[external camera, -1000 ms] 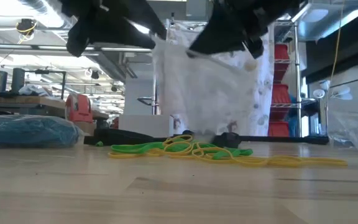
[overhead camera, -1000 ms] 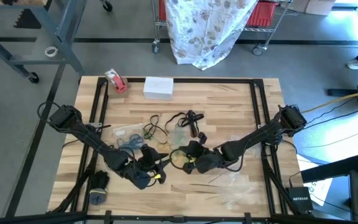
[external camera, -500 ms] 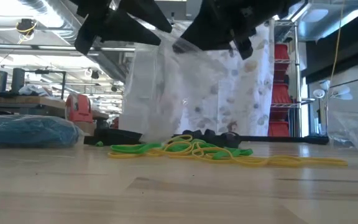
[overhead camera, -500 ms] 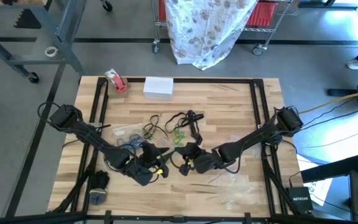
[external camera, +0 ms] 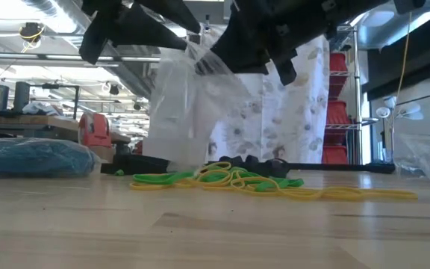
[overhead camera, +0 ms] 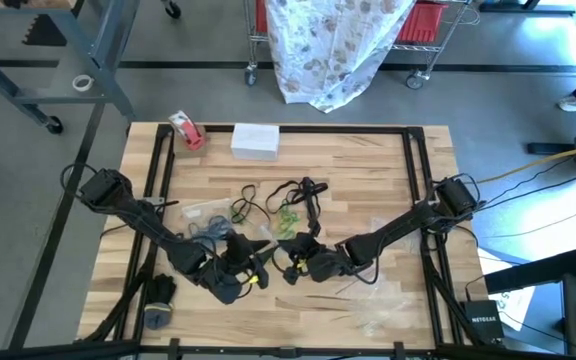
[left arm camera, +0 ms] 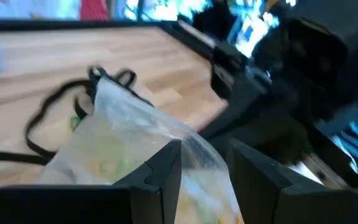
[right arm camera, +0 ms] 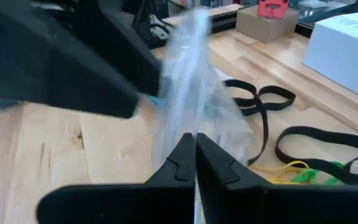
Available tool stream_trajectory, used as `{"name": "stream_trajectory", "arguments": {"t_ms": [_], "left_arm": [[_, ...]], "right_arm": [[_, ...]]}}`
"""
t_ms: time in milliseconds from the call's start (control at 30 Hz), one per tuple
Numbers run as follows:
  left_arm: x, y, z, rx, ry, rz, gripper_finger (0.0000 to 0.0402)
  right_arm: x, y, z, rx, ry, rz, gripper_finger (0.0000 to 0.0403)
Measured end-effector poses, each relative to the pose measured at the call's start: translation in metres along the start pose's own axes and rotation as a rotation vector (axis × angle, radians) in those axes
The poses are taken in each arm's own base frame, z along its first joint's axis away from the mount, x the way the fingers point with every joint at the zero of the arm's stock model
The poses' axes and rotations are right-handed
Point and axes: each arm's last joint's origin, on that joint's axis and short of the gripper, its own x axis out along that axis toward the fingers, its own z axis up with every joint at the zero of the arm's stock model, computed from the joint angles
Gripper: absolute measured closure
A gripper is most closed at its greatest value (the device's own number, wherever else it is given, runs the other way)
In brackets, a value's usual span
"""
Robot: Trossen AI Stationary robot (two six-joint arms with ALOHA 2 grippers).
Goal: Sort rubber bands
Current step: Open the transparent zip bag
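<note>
Two grippers, only the right pinching one clear bag aloft; best spread its mouth above the rubber bands.

Even overhead light falls on my table, with only soft shadows. My left wrist view is smeared with blur. In the low view my arms hang as dark silhouettes against bright ceiling lights.

A light wooden tabletop carries a white rectangular box, a red-and-white tape roll, scattered thin rubber bands, and clear plastic bags.
</note>
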Motion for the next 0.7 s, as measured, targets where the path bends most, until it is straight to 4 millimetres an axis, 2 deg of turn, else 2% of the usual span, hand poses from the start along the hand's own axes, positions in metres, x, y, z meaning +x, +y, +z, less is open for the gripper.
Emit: {"name": "stream_trajectory", "arguments": {"t_ms": [233,367,567,700], "left_arm": [[-0.023,-0.004,-0.005,0.062,-0.138,0.041,0.0281],[-0.023,0.0,-0.007,0.096,-0.131,0.056,0.0281],[-0.023,-0.001,-0.007,-0.043,-0.123,0.037,0.0281],[-0.023,-0.002,-0.006,-0.008,-0.14,0.043,0.0281]], "right_arm": [[0.0,0.001,0.001,0.014,-0.02,-0.002,0.0402],[0.0,0.002,0.004,0.007,-0.04,0.01,0.0402],[0.0,0.002,0.005,0.013,-0.054,0.0,0.0402],[0.0,0.001,0.006,0.021,-0.08,-0.038,0.0402]]}}
